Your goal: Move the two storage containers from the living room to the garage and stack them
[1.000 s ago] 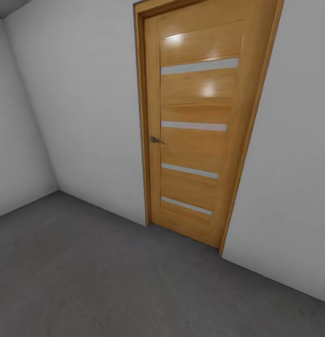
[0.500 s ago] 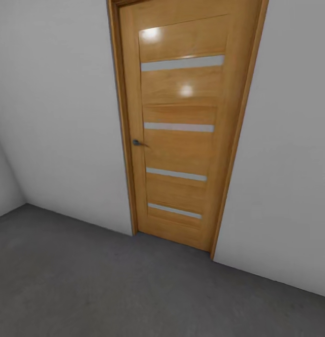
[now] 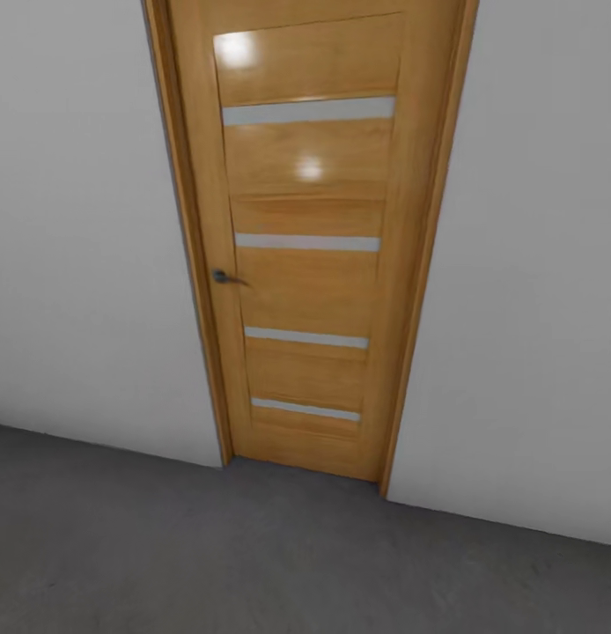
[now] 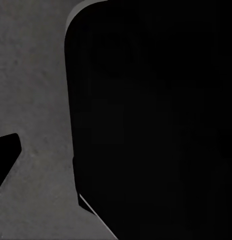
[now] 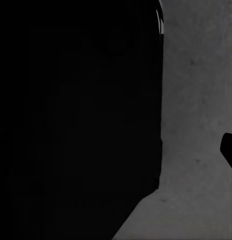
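both claws are hard to read: each wrist view is mostly a black shape, perhaps the robot's own body, so i cannot tell how far either is open or whether anything is held. dark grey floor (image 3: 209, 555) shows beside those shapes. ahead, a closed wooden door (image 3: 305, 264) with pale stripes and a small handle (image 3: 224, 278) sits in a pale grey wall (image 3: 85, 264).

one wooden door (image 3: 310, 246), four glass strips, one handle (image 3: 224, 278)

door (image 3: 310, 246) top cut off by frame edge, black shape (image 4: 156, 120) hiding most of floor (image 4: 33, 100)
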